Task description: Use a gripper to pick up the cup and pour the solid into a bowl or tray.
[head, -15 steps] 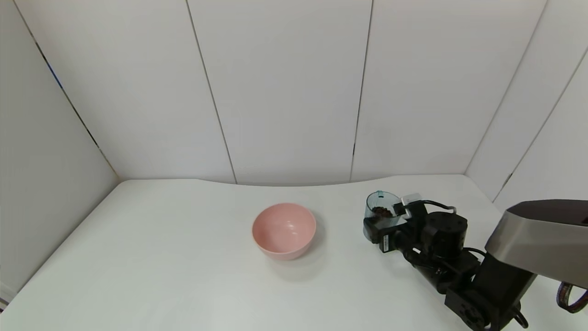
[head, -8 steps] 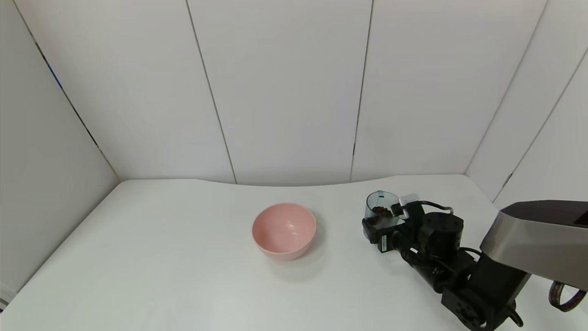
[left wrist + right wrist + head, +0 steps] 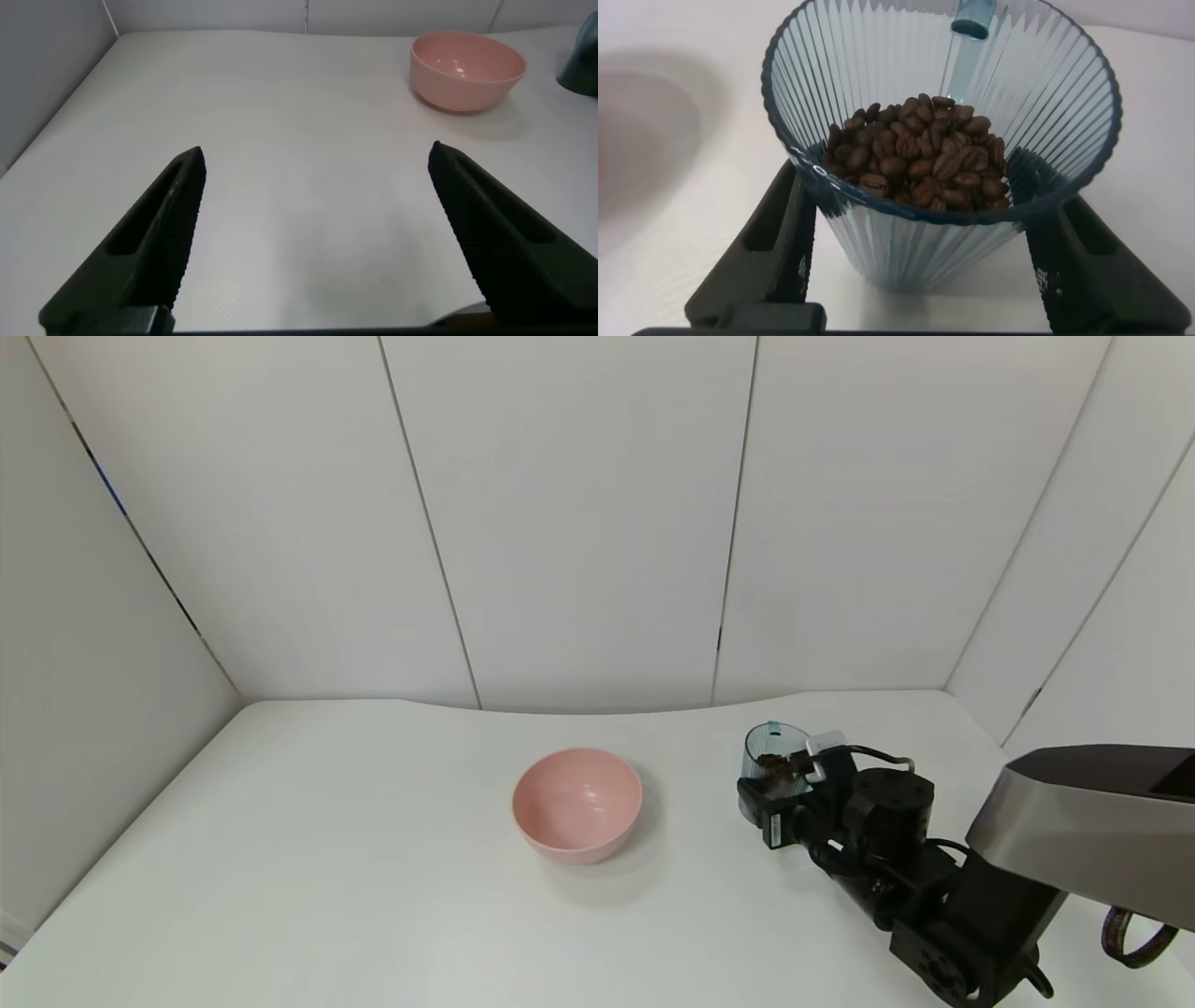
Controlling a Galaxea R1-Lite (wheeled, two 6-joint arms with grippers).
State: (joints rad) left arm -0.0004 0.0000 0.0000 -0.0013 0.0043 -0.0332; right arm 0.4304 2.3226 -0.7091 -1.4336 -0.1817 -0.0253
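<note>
The ribbed blue-grey cup (image 3: 771,749) stands upright on the table at the right, holding dark brown beans (image 3: 774,764). My right gripper (image 3: 777,784) is closed on the cup, with one jaw on each side of the cup's lower body. In the right wrist view the cup (image 3: 939,112) fills the picture, the beans (image 3: 920,163) lie inside it, and the gripper (image 3: 926,201) straddles it. The pink bowl (image 3: 577,805) sits empty mid-table, left of the cup. My left gripper (image 3: 318,163) is open and empty over bare table, with the bowl (image 3: 467,68) far ahead of it.
The white table (image 3: 327,859) is walled by white panels at the back and both sides. Only the bowl and the cup stand on it. The right arm's grey shell (image 3: 1092,831) reaches in from the front right.
My right gripper has slid a little farther forward and left around the cup. The cup and the bowl have not moved.
</note>
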